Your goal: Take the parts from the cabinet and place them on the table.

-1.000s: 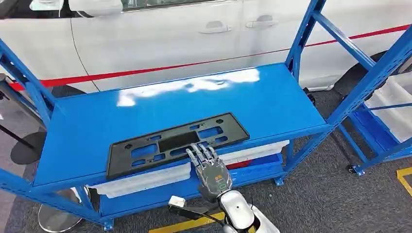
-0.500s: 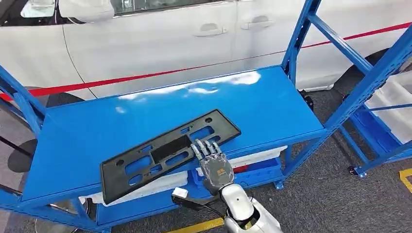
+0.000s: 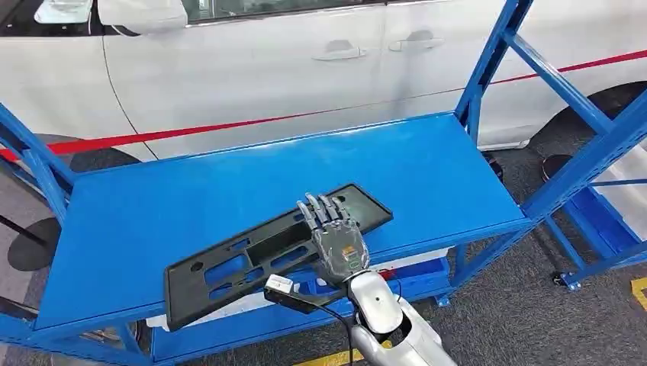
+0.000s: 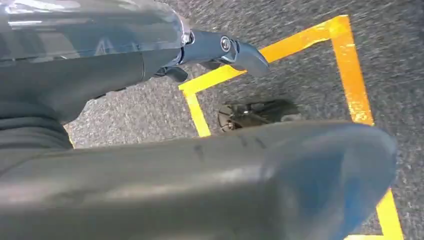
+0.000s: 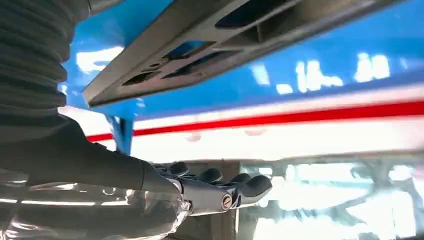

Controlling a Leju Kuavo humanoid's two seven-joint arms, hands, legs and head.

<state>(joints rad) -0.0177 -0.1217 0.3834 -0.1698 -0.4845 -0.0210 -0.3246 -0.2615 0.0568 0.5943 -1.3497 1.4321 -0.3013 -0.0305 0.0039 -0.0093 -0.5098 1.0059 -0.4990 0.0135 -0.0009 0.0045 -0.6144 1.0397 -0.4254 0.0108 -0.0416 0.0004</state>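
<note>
My right robot hand (image 3: 336,238) hovers above the black plate holder (image 3: 267,252), fingers straight and a little apart, not touching it or wrapped round it. The holder sits tilted on the blue shelf (image 3: 152,221) of the cabinet, one end poking out past the front edge near the left corner. It looks thin, stiff and light, with smooth plastic that may slide. I think the part hanging over the front edge is the best place to grab. My left robot hand (image 4: 220,50) hangs over the floor; it is open.
</note>
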